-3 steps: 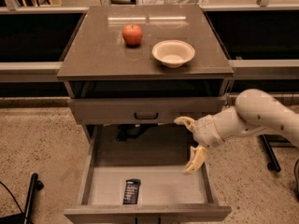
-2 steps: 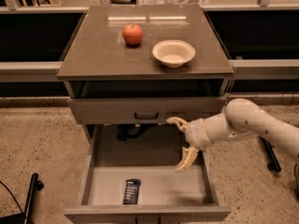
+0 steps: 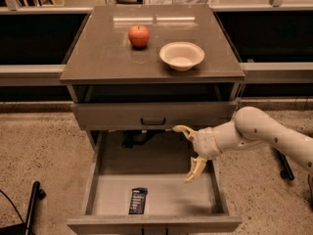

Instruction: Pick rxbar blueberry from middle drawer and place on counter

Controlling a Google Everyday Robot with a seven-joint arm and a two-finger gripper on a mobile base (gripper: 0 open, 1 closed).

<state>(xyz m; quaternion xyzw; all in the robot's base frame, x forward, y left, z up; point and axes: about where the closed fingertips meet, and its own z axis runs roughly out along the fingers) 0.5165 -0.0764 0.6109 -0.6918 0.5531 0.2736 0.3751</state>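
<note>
The rxbar blueberry (image 3: 138, 200) lies flat on the floor of the open middle drawer (image 3: 104, 197), near its front wall. My gripper (image 3: 186, 153) hangs over the right part of the drawer, open and empty, with one finger pointing left and the other pointing down. It is up and to the right of the bar, well apart from it. The counter (image 3: 102, 53) is the glossy top of the cabinet above.
A red apple (image 3: 139, 35) and a white bowl (image 3: 181, 55) stand on the counter. A closed drawer front with a black handle (image 3: 153, 121) sits just above my gripper. A black pole (image 3: 30, 207) leans on the floor at the left.
My gripper has moved left and a little down, from beside the drawer's right wall to over the drawer's right part. The bar has not moved.
</note>
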